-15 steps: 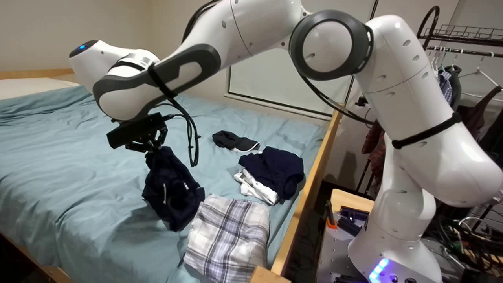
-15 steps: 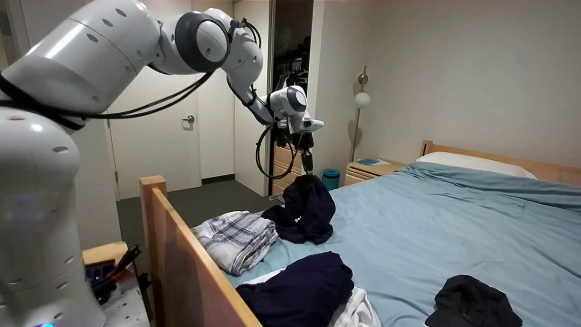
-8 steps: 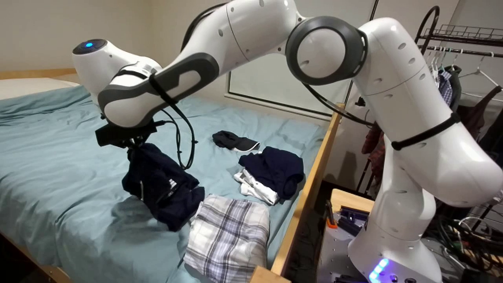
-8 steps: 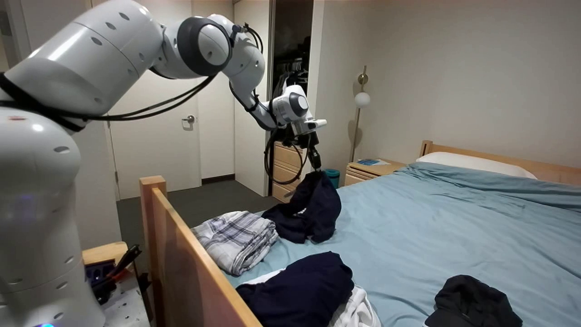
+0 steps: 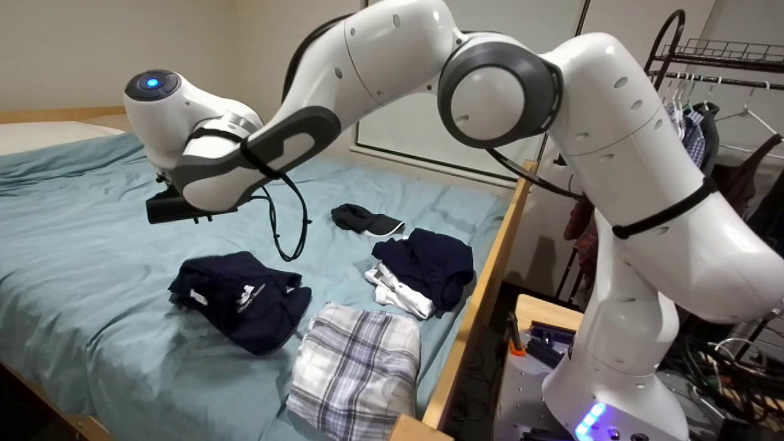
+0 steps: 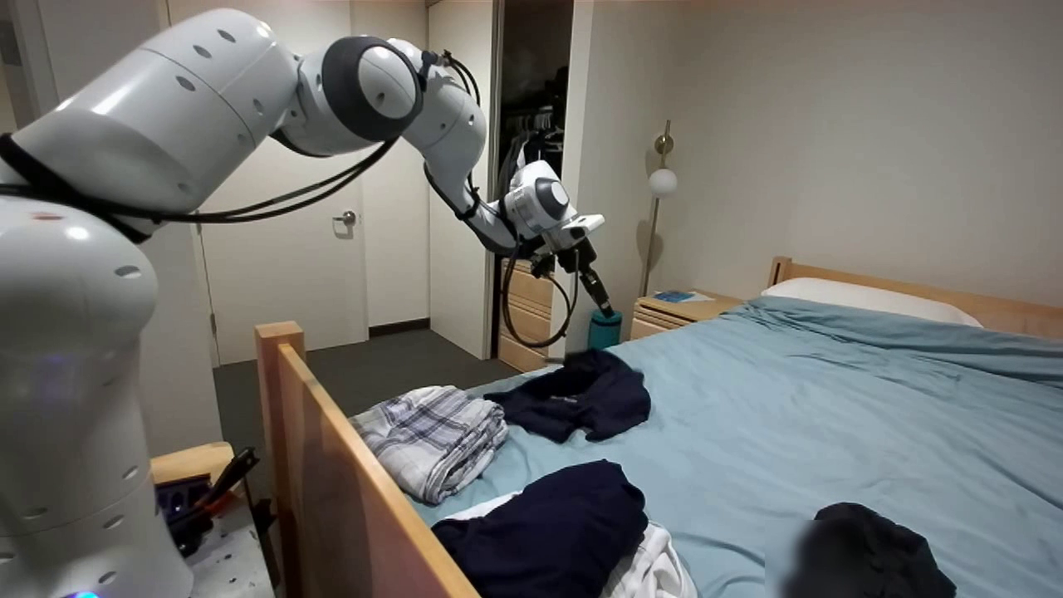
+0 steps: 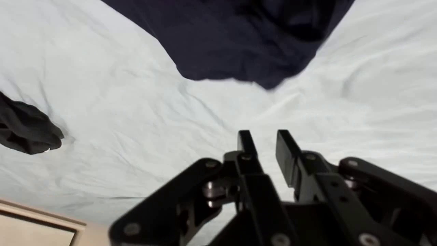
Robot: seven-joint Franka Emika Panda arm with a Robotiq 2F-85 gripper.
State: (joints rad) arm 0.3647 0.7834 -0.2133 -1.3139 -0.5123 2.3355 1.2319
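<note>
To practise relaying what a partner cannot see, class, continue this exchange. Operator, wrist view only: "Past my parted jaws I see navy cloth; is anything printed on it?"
Observer: Yes, in an exterior view the navy garment carries white print.
Operator: What lies between it and the footboard?
Observer: A folded plaid cloth.
Operator: Any more clothing near that?
Observer: Yes, a dark blue garment lies partly over some white cloth.
</note>
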